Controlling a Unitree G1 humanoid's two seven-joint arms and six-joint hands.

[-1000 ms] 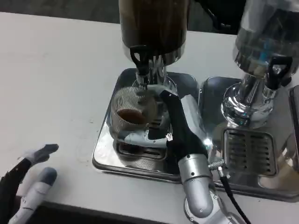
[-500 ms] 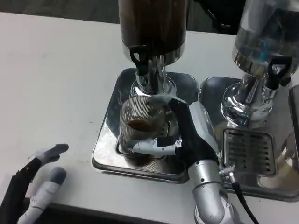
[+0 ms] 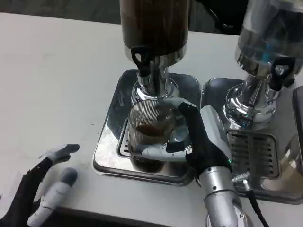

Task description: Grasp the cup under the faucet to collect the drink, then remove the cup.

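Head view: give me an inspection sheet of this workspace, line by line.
Surface: white table, bare on the left side.
Job's things: ribbed clear cup holding dark drink, over the drip tray, below the black faucet of the dark dispenser.
Clutter: second dispenser with its own tray on the right.
Hands: right hand grips the cup; left hand hovers near the table's front edge, fingers apart, holding nothing.
Cables: black cable by the right forearm.
Surroundings: dark background beyond the table, nothing else seen.

Right hand [image 3: 189, 137] grips ribbed cup [image 3: 150, 135] (dark drink inside).
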